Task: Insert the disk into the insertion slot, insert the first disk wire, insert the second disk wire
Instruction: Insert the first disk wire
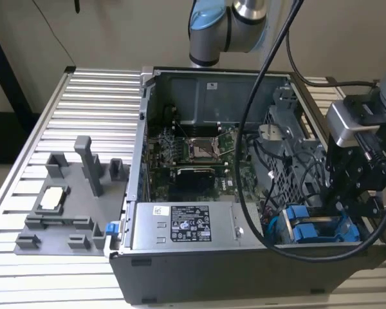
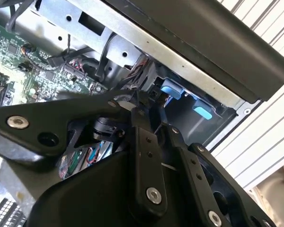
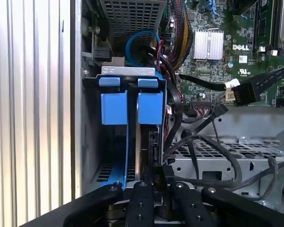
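Gripper [image 3: 154, 172]: claw state cannot be told; at disk [image 3: 149, 108]. Disk sits in insertion slot [image 3: 89, 142], next to other blue carrier [image 3: 114, 108]. Black cables [image 3: 178, 101] beside disk.

- The disk [image 3: 150, 108] has a blue frame.
- The circuit board [image 3: 255, 28] is green.
- The gripper [image 3: 154, 177] is black.
- The table [image 1: 96, 90] is silver with stripes.
- The panel [image 3: 132, 14] is grey with holes.

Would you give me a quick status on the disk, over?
Claw at the disk. Disk in the insertion slot, beside the other carrier. Black cables close alongside.
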`<control>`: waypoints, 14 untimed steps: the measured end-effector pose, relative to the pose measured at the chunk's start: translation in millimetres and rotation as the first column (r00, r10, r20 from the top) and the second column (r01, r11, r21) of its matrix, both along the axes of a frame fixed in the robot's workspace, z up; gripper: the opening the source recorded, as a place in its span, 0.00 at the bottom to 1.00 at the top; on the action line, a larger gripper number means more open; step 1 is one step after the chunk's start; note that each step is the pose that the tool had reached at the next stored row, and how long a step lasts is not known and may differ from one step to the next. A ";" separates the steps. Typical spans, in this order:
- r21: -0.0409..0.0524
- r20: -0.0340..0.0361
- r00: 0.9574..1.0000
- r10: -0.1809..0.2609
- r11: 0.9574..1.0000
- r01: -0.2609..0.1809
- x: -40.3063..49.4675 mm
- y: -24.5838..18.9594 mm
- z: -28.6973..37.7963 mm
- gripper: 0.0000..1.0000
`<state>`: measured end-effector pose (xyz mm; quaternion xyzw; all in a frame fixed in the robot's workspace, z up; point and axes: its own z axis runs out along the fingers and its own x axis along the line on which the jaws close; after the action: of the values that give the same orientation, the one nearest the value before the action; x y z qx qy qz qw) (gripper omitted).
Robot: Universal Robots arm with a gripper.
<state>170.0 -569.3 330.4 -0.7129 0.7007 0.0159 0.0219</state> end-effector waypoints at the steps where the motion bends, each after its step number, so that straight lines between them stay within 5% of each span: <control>1: -0.001 0.000 1.000 0.000 1.000 0.000 0.0 -0.1 0.9 0.27; 14: -0.001 0.000 1.000 0.000 1.000 0.000 0.1 0.0 58.1 0.27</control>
<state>170.0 -569.3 388.5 -0.7130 0.7007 0.0154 0.0216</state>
